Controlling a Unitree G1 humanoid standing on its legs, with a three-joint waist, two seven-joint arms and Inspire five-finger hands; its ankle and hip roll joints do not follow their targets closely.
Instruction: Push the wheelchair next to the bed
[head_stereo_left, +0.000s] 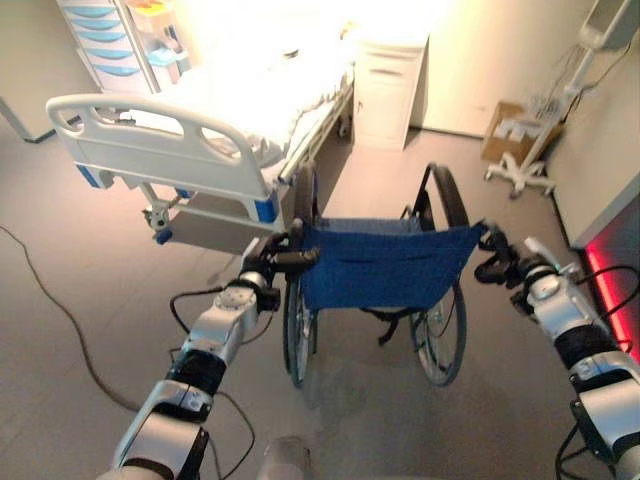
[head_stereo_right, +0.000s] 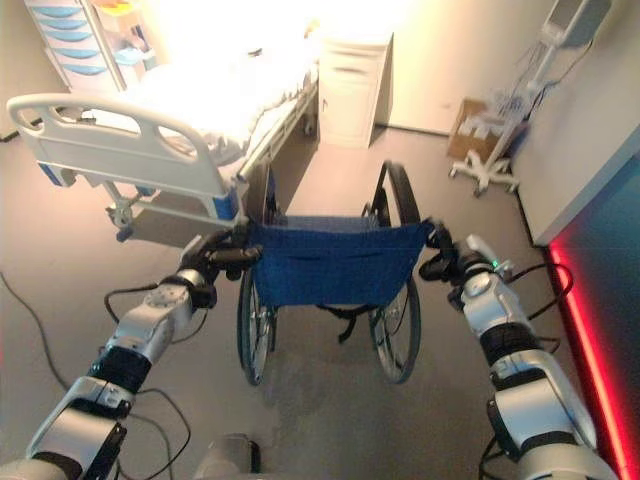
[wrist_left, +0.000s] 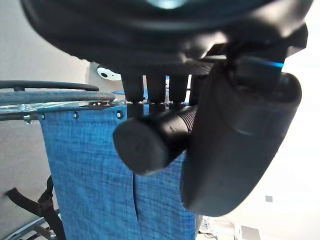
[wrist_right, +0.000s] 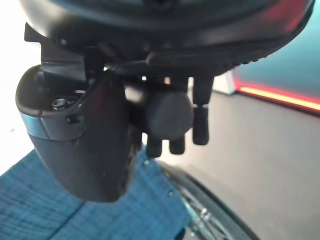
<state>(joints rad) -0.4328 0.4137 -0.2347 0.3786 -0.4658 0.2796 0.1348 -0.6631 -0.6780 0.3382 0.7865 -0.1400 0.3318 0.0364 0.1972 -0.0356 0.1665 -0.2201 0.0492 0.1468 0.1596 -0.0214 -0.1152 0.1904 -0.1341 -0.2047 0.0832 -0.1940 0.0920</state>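
Wheelchair (head_stereo_left: 385, 280) stands on the grey floor (head_stereo_left: 120, 300) just past the foot corner of the bed (head_stereo_left: 200, 130), its blue fabric backrest (head_stereo_left: 385, 265) facing the robot and its front pointing down the open aisle beside the bed. It looks like a folding frame on two large spoked wheels, so I judge it fairly light and free to roll, but prone to veering if one side is pushed harder than the other. The soft backrest would give under pressure; the stiff push handles at its upper corners are the places to hold.

Both are taken. The left hand (head_stereo_left: 280, 258) has its fingers and thumb curled round the left push handle (wrist_left: 150, 142), whose rounded black end shows in the left wrist view. The right hand (head_stereo_right: 442, 262) is wrapped likewise round the right push handle (wrist_right: 170, 112).

The left wheel sits close to the bed's footboard (head_stereo_left: 160, 150), so catching it is a risk. Beyond stand a white cabinet (head_stereo_left: 385, 90), a drawer cart (head_stereo_left: 100, 40) and, near the right wall, a wheeled stand (head_stereo_left: 525, 170) with a cardboard box (head_stereo_left: 505, 125).
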